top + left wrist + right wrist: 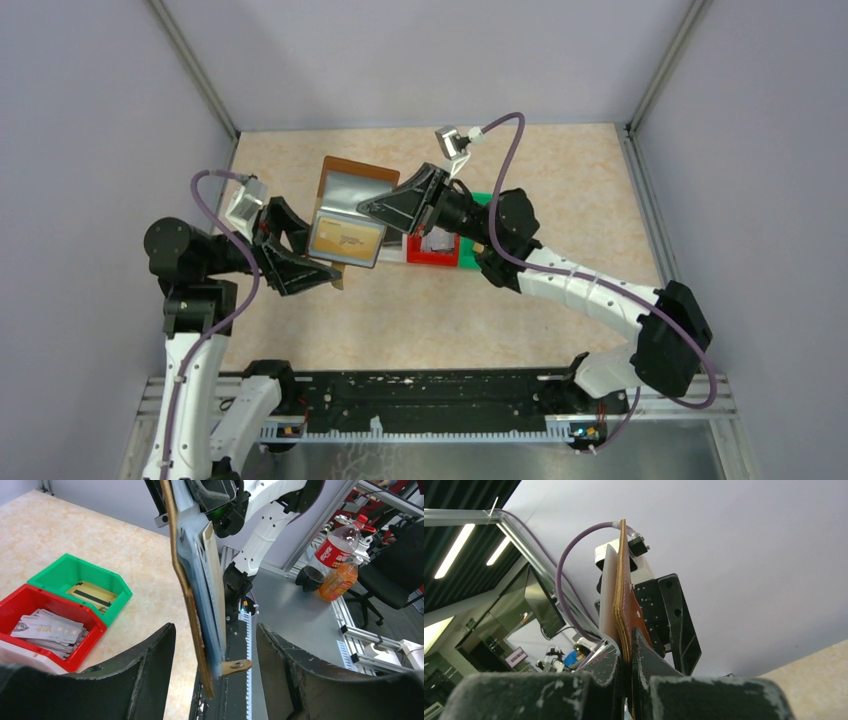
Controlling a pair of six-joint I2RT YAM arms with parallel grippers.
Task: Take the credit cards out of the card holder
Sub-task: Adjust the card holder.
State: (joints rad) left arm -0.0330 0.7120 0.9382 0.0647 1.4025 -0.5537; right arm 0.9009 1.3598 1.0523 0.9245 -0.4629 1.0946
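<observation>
— Beige marbled surface (560, 300) lies below us, but the card holder (352, 167) is not on it. The right end effector (629, 650) is closed on one edge of it and holds it up in the air, unfolded.
— And the left end effector (215, 630)?
— Its jaws stand apart, one on each side of the free edge, and grip nothing.
— We judge the holder light and floppy, so it would swing under a hard pull.
— Yes. The gold card (345, 238) in its clear sleeve looks stiff, thin and smooth, so it may slip. We should pinch its edge flat on both faces and draw it along the sleeve.
— Silvery cards (47, 627) lie in the red bin (30, 600), beside the green bin (60, 565).
</observation>
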